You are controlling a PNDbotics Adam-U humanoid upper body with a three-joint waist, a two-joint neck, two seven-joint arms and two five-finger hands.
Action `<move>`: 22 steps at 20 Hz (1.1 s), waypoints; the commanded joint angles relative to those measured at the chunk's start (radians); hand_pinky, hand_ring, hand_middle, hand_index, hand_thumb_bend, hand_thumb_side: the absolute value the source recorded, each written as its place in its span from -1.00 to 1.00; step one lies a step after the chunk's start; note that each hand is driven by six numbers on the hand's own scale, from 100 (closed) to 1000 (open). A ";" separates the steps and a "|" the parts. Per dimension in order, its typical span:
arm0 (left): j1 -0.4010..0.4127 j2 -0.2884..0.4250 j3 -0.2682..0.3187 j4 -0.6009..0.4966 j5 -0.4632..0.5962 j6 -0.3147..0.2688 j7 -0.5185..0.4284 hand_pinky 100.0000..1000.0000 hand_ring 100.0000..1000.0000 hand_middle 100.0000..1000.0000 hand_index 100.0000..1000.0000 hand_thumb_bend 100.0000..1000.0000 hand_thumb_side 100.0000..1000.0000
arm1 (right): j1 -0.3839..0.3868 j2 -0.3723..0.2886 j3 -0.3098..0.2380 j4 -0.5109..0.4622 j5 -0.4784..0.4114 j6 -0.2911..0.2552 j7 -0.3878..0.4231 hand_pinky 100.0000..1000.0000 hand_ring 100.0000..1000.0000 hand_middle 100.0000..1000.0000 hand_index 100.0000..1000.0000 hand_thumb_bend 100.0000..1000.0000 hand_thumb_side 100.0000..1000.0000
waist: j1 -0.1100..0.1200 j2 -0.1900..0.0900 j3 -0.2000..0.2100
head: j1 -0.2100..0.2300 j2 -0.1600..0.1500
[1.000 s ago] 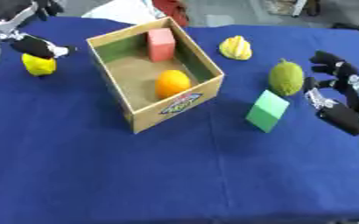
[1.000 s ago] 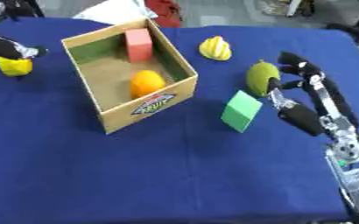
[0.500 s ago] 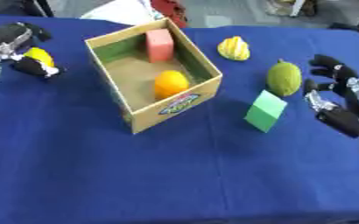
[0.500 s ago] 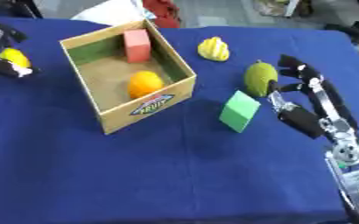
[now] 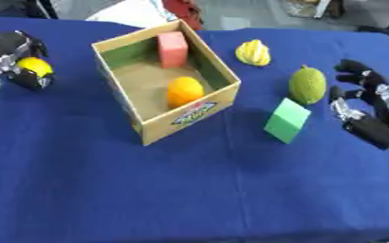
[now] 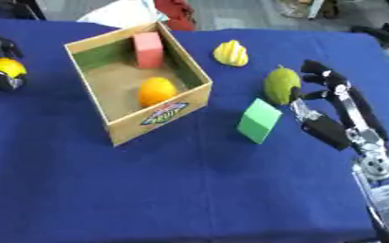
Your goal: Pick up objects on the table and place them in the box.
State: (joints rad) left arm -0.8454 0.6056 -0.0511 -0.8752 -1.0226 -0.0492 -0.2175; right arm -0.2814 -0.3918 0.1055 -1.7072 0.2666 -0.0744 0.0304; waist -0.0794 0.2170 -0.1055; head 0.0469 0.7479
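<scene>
We are viewing a small round yellow fruit with a smooth skin (image 5: 34,66), lying at the far left of the blue cloth-covered tabletop (image 5: 189,190), well apart from the open brown cardboard box (image 5: 144,128). The left hand (image 5: 13,52) is curling its black fingers around this fruit from above and behind, gripping it; whether the fruit is resting on the cloth or already clear of it, we cannot tell.

We are judging the main risk to be a slip: the fruit is round and glossy, much of it is bulging out in front of the fingers, and it could be rolling off the near edge of the tabletop if it escapes. A low carry could also be catching the box's near wall and shoving the box.

Inside the box, a round orange fruit (image 5: 184,91) and a pink rectangular block (image 5: 172,49) are already lying; the block is leaning against the far wall.

To the right of the box are a ridged yellow fruit (image 5: 253,52), a bumpy green oval fruit (image 5: 307,85) and a tilted green block (image 5: 286,120). The right hand (image 6: 330,107) is hovering with relaxed, spread fingers just beside the green fruit, holding nothing.
</scene>
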 commanded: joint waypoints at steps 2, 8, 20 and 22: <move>-0.040 0.032 0.017 -0.046 -0.003 -0.017 0.031 -0.28 -0.47 -0.41 -0.02 -0.71 -1.00 | -0.007 -0.019 -0.007 -0.004 -0.004 -0.001 0.000 0.34 0.72 0.70 0.91 -1.00 -0.01 | 0.008 -0.034 -0.002 | -0.001 0.004; -0.100 0.006 -0.054 -0.204 0.085 -0.113 0.129 -0.24 -0.43 -0.38 0.00 -0.69 -1.00 | -0.007 -0.020 -0.006 -0.001 -0.003 -0.002 0.001 0.34 0.72 0.70 0.91 -1.00 -0.01 | 0.014 -0.037 0.001 | -0.002 0.006; -0.067 -0.088 -0.303 -0.366 0.178 -0.235 0.000 0.29 0.13 0.18 0.50 -0.19 -0.65 | -0.011 -0.019 -0.003 0.002 -0.004 -0.003 0.007 0.34 0.72 0.70 0.91 -1.00 0.00 | 0.011 -0.033 -0.019 | -0.004 0.004; -0.054 -0.071 -0.303 -0.392 0.187 -0.249 -0.032 0.47 0.38 0.42 0.61 0.07 -0.30 | -0.010 -0.023 -0.008 0.001 -0.003 -0.001 0.003 0.35 0.72 0.69 0.91 -1.00 0.00 | 0.008 -0.032 -0.017 | -0.007 0.004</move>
State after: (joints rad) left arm -0.8830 0.5114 -0.3527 -1.2390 -0.8452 -0.2890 -0.2303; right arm -0.2815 -0.3919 0.1084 -1.6956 0.2664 -0.0763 0.0355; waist -0.0792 0.2127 -0.1213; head 0.0432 0.7483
